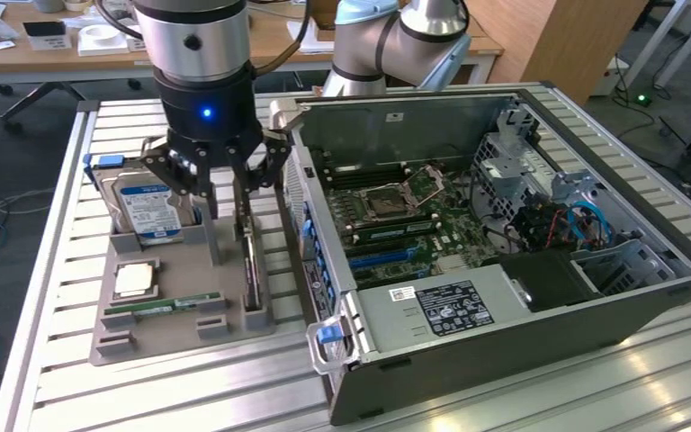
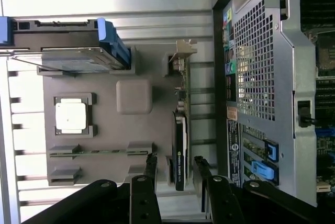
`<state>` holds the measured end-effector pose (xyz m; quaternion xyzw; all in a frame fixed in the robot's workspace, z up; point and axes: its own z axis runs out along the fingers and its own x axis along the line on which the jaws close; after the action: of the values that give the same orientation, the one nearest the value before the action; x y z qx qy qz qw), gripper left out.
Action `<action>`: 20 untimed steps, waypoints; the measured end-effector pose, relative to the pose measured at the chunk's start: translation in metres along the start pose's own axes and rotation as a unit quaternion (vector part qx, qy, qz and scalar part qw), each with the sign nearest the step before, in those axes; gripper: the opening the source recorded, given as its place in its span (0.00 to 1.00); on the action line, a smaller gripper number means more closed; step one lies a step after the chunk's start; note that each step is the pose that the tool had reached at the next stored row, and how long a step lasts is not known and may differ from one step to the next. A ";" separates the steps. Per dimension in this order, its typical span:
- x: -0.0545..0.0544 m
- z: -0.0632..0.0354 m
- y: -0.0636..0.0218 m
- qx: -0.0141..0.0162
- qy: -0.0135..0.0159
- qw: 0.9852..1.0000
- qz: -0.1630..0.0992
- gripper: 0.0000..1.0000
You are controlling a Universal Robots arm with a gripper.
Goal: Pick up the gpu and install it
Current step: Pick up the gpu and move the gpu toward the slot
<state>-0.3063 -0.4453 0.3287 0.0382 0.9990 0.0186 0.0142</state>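
The gpu [image 1: 251,261] stands on edge in a slot along the grey holder tray [image 1: 166,337], on the side nearest the computer case. In the wrist view the gpu [image 2: 179,145] is a thin dark card with a green board and a silver bracket at its far end. My gripper [image 1: 235,200] hangs above the card's dark part. It is open, and its two fingers [image 2: 151,167] straddle the card's dark edge with a gap on each side of the gripper [image 2: 176,170]. Nothing is held.
The tray also holds a hard drive [image 1: 148,209] with a blue label, standing upright, a square CPU [image 1: 136,277] and a narrow RAM stick [image 1: 163,307]. The open computer case [image 1: 525,297] lies close beside the tray, motherboard [image 1: 399,220] exposed. Everything rests on a slatted metal table [image 1: 69,396].
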 end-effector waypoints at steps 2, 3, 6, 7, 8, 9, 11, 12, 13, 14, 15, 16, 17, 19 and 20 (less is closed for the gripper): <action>0.000 0.0020 -0.0001 0.000 0.000 1.000 0.000 0.42; 0.000 0.0030 -0.0001 0.000 0.000 1.000 0.000 0.42; 0.000 0.0062 -0.0002 0.000 0.000 1.000 0.000 0.42; 0.000 0.0070 -0.0003 0.000 0.000 1.000 0.000 0.42; 0.000 0.0078 -0.0003 0.000 0.000 1.000 0.000 0.42; 0.000 0.0086 -0.0003 0.000 0.000 1.000 0.000 0.42; 0.000 0.0100 -0.0004 0.000 0.000 1.000 0.000 0.42; 0.000 0.0107 -0.0004 0.000 0.000 1.000 0.000 0.42; 0.000 0.0114 -0.0004 0.000 0.000 1.000 0.000 0.42; 0.000 0.0122 -0.0005 0.000 0.000 1.000 0.000 0.42; 0.000 0.0131 -0.0005 0.000 0.000 1.000 0.000 0.42; 0.000 0.0139 -0.0006 0.000 0.000 1.000 0.000 0.42; 0.000 0.0147 -0.0006 0.000 0.000 1.000 0.000 0.42; 0.000 0.0163 -0.0006 0.000 0.000 1.000 0.000 0.42; 0.000 0.0171 -0.0007 0.000 0.000 1.000 0.000 0.42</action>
<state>-0.3063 -0.4453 0.3115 0.0382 0.9990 0.0186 0.0142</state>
